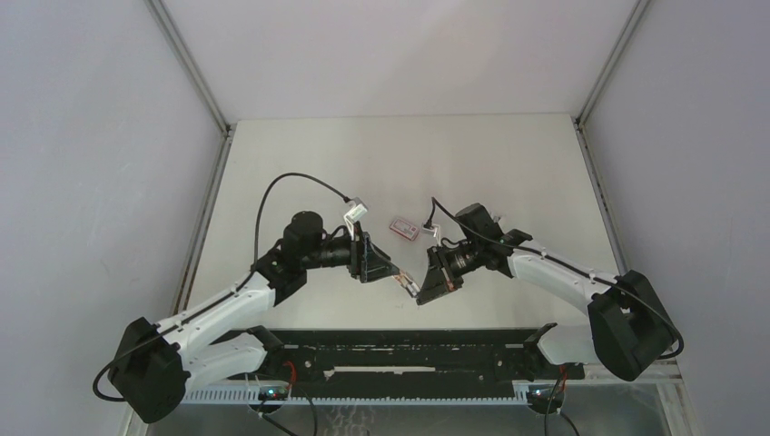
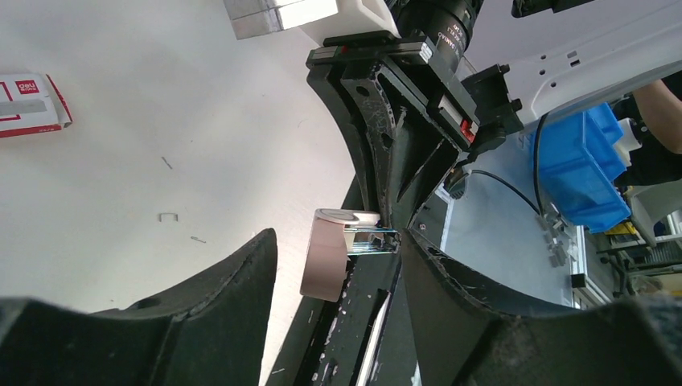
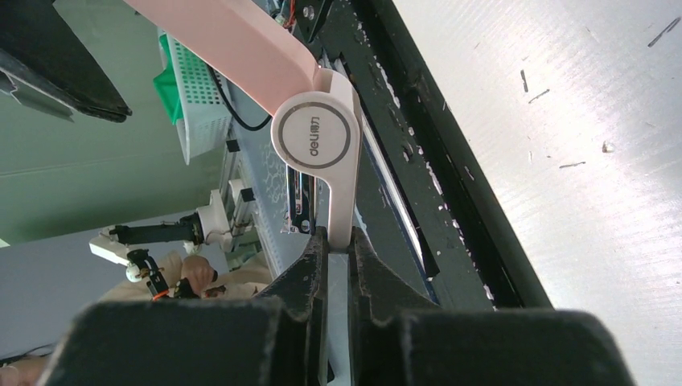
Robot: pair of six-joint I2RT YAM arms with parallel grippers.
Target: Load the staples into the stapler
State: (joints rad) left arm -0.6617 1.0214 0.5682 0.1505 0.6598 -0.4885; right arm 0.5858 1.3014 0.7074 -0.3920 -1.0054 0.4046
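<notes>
1. While the staples box (image 2: 28, 104) lies flat on the white desk (image 1: 409, 163), its white label shows "deli" in red. The smaller print beside it is too fine to read, and pink-red edges frame the label.
2. Now the stapler (image 3: 314, 137): pale pink arm, white round cap, and "deli" again, printed inside a grey ring on that cap.
3. From above, the staples box sits just beyond the two pincers, on their far side. It's apart from both, with nothing touching it.
4. Right pincer (image 3: 338, 241): clamped tight on the stapler's white end, a finger pressed against either side.
5. Left pincer (image 2: 338, 241): spread wide, its fingers (image 2: 217, 314) either side of the stapler's other end. A gap shows between the pink arm and one finger. Whether the other finger touches the metal part, I can't tell.
6. The two pincers meet nose to nose over the near middle of the desk, stapler between them.
7. A loose staple (image 2: 167, 217) lies on the desk between the box and the left pincer.
</notes>
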